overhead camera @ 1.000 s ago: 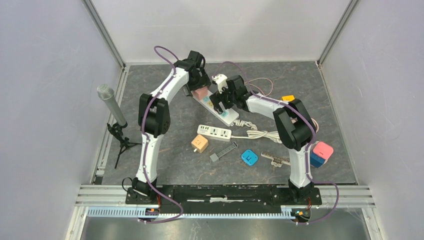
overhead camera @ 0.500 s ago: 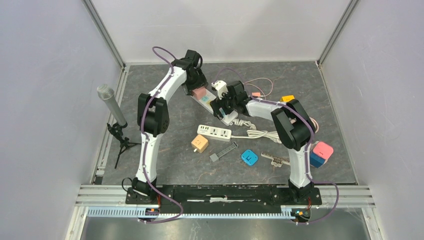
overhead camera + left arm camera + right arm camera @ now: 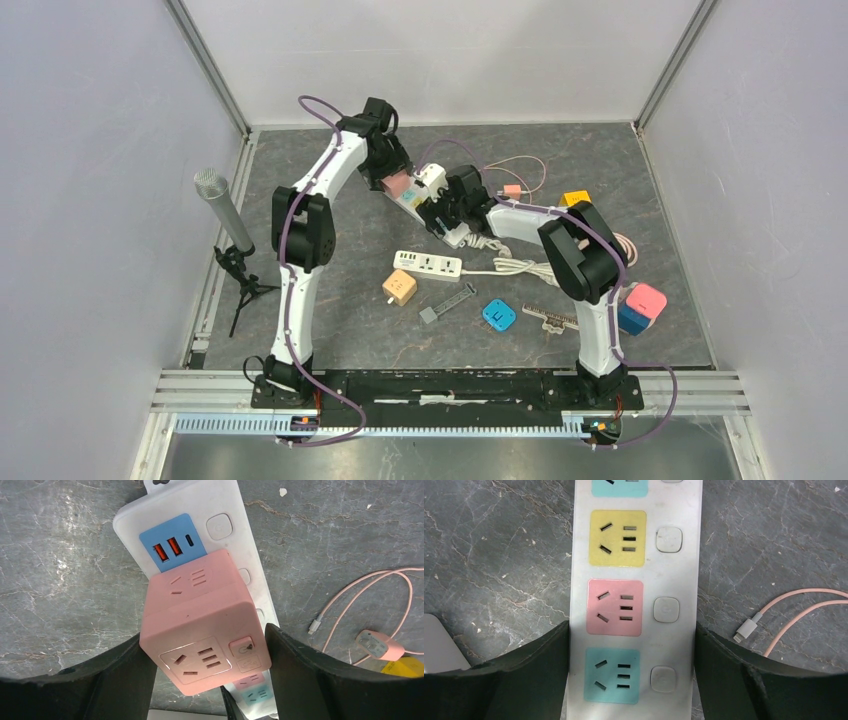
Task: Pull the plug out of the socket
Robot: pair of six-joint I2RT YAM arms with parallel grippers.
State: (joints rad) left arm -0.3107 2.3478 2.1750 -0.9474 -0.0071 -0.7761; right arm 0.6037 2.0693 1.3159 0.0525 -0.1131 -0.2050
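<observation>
Jaws of the left gripper pinch the pink cube plug, one black finger against each side face. The cube sits on the white power strip, just below the strip's blue USB panel, and is tilted relative to the strip. Whether its pins are seated in the socket cannot be told.

Jaws of the right gripper clamp the same strip across its width, one finger touching each long edge, level with the pink outlet. A yellow outlet lies above it and a teal outlet below, each with a push button beside it.

The strip lies diagonally at the far centre of the grey table. A pink cable lies near it on the right, not touching. A second strip lies apart, nearer the arm bases.
</observation>
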